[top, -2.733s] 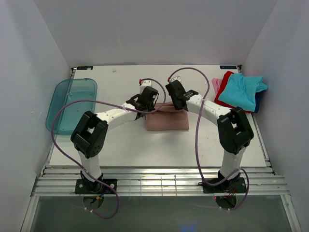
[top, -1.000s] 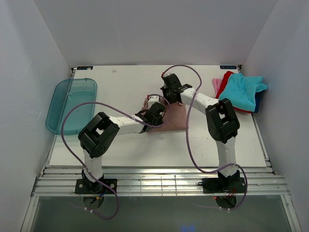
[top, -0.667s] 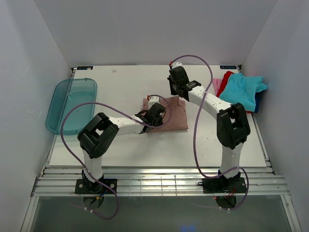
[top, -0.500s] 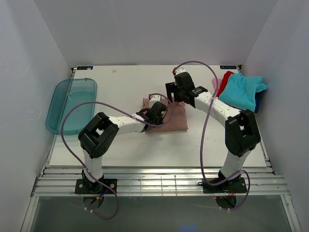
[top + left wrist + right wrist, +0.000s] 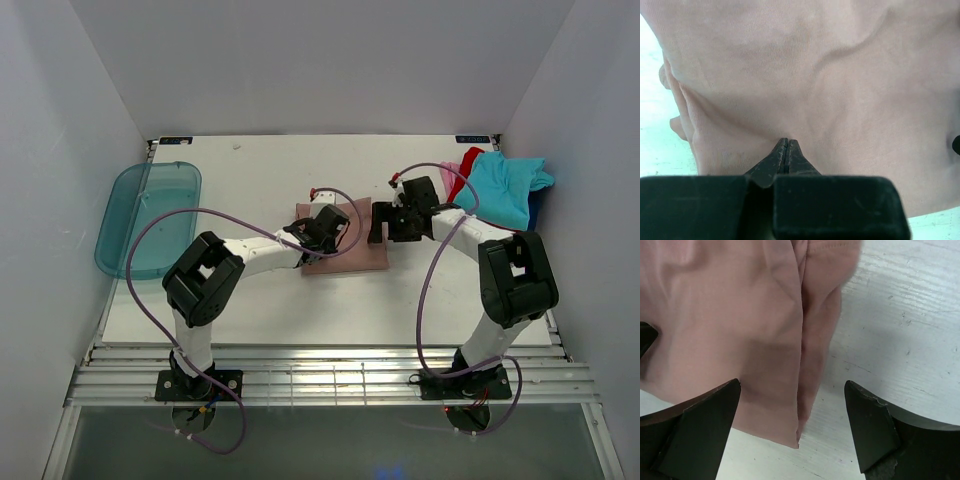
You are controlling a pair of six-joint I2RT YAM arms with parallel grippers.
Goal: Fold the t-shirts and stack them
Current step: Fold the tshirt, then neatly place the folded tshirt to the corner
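A dusty-pink t-shirt (image 5: 352, 256) lies folded in a rectangle at the table's middle. My left gripper (image 5: 320, 230) rests on its left part; in the left wrist view its tips (image 5: 786, 143) are shut together against the pink cloth (image 5: 815, 75), with no fold caught between them. My right gripper (image 5: 382, 222) hovers at the shirt's right edge, open. In the right wrist view the wide-apart fingers (image 5: 710, 415) straddle the shirt's folded edge (image 5: 805, 365) and bare table. A heap of other t-shirts sits at the back right, turquoise (image 5: 500, 188) on top of red (image 5: 464, 176), pink (image 5: 450, 172) and dark blue.
A translucent teal plastic tray (image 5: 148, 218) sits at the table's left edge. White walls close in the back and both sides. Purple cables loop over both arms. The heap at the right lies just behind my right forearm.
My right gripper has opened, let go of the pink shirt's back edge, turned, and moved a little toward the front. The left gripper stays shut on the shirt.
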